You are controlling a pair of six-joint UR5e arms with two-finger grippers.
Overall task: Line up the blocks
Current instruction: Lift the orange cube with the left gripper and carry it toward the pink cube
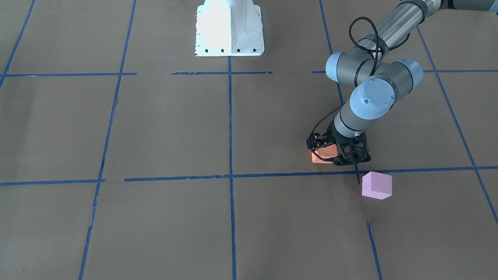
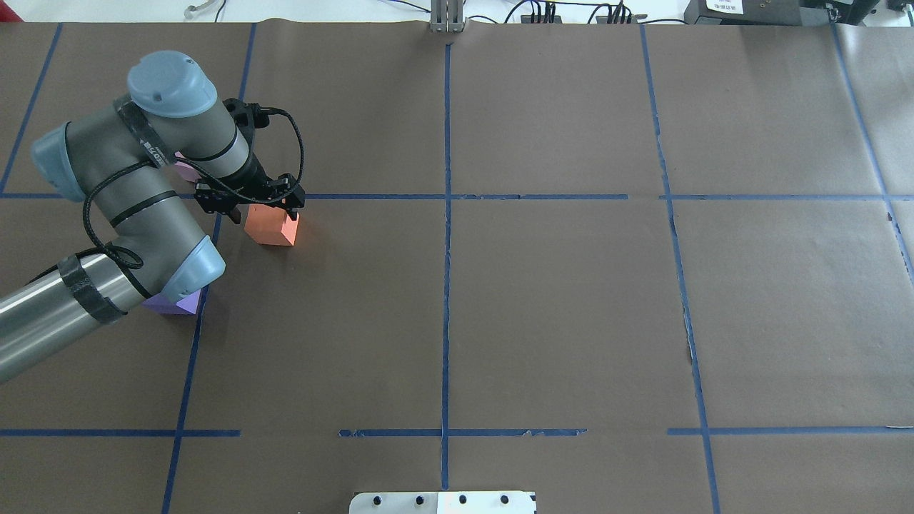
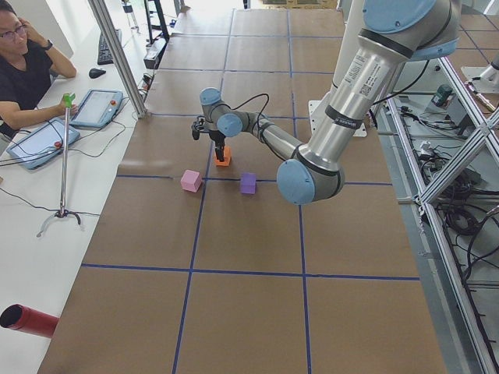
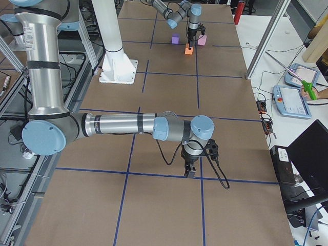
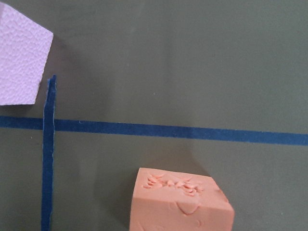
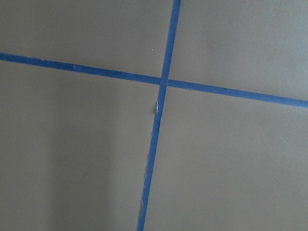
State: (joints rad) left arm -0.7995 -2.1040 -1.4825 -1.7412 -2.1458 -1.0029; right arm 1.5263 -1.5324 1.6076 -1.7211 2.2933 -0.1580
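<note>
In the overhead view the purple cube [image 2: 178, 303] lies far left, half under the elbow of the left arm [image 2: 128, 214]. The pink cube [image 1: 376, 185] is beyond it, mostly hidden by the wrist. Next, the left gripper [image 2: 255, 210] hangs with jaws spread over the orange cube [image 2: 270, 230], which rests just on the robot's side of a tape line [image 2: 371, 196]. The right gripper [image 4: 190, 173] is over a tape crossing [image 6: 162, 81]; spread or closed, I cannot tell.

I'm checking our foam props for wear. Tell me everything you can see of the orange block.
The orange block is a small, matte, foam-like cube with shallow dents pressed into one face. It sits on the brown paper-covered table, nearly square to the blue tape lines and close to where two cross. The left claw hangs right over it; whether the claw touches it cannot be told.
</note>
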